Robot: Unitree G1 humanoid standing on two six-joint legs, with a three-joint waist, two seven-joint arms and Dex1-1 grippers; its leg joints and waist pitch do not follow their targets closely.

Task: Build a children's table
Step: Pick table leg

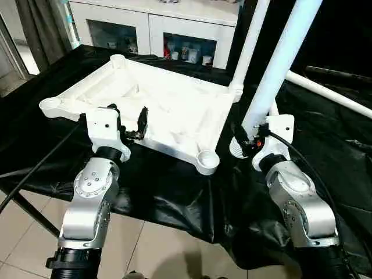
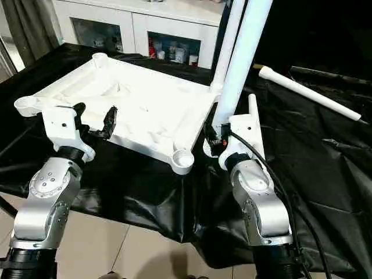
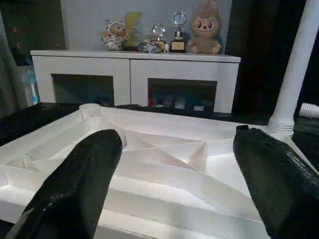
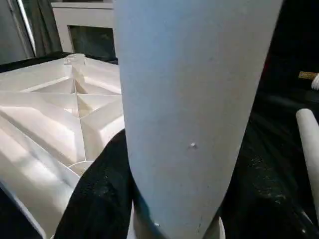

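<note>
**Children's table: one leg seated, second leg in hand**

Left eye view. The white plastic rectangular tabletop (image 1: 157, 110), ribbed underside up, is lying across the centre of the frame on the black plastic sheet (image 1: 174, 192). One long white tubular leg (image 1: 249, 43) is standing upright in the far right corner socket, upper centre. The near right round corner socket (image 1: 208, 158) is sitting open, as are the two left ones. The right gripper (image 1: 243, 138), centre right, is clamping a second white tubular leg (image 1: 279, 64) near its flared end, just right of that open socket and apart from it. The left gripper (image 1: 128, 123), centre left, is reaching over the tabletop's near edge, fingers spread and holding nothing.

Right eye view. A third white tubular leg (image 2: 308, 92) is lying loose on the sheet at upper right.

Left wrist view. The two black fingers (image 3: 75, 184) are standing wide apart at the lower corners, the ribbed tabletop lying between and beyond them. The white glass-door cabinet (image 3: 134, 74) is crossing the upper frame.

Right wrist view. The held leg is filling the centre, a black finger (image 4: 99, 194) pressing on it at lower left.

Judgement: roughly a quarter done; three sockets are awaiting legs.
</note>
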